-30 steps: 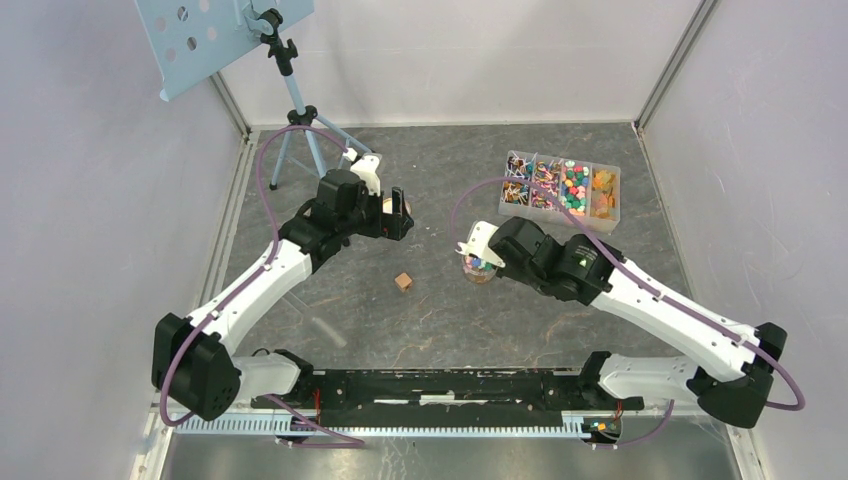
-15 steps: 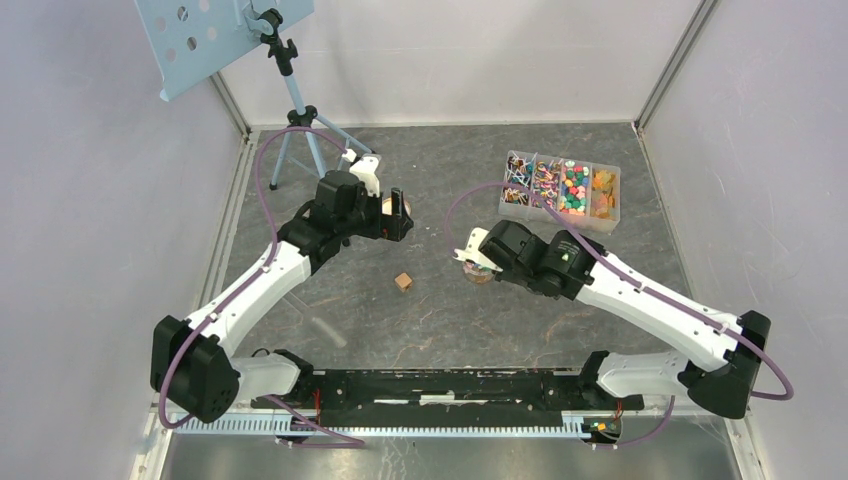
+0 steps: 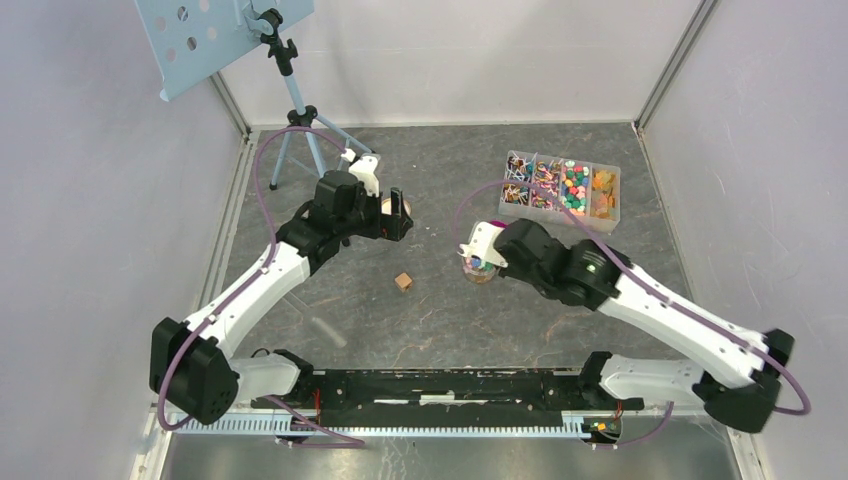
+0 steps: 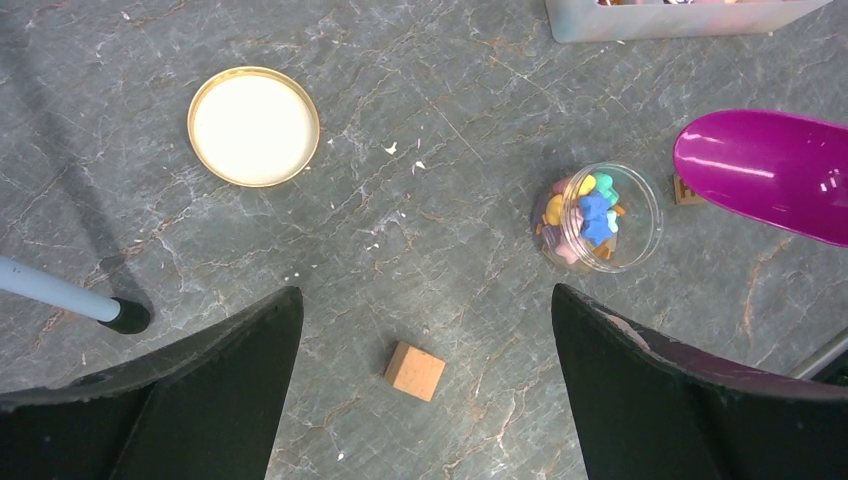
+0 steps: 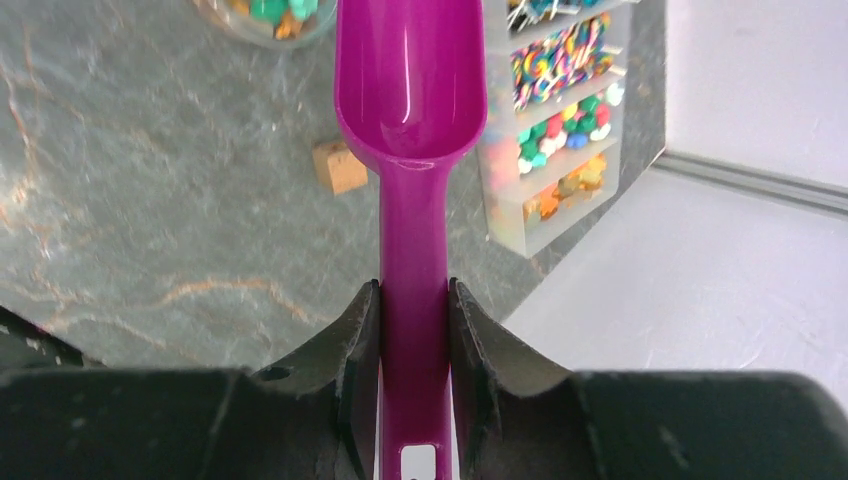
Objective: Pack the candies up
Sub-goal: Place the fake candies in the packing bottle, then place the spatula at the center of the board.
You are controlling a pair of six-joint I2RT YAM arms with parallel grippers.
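A small clear jar partly filled with candies stands on the grey floor; it also shows in the top view. More candies fill a clear divided box at the back right, also seen in the right wrist view. My right gripper is shut on the handle of a magenta scoop. The scoop's bowl is empty and hovers just right of the jar. My left gripper is open and empty, held above a wooden cube.
The jar's gold lid lies upside down under the left wrist. A second wooden cube sits beside the jar, near the scoop. A tripod stands at the back left. Walls close in the floor on three sides.
My right wrist has moved only slightly, staying close to the jar. The left arm has not moved.
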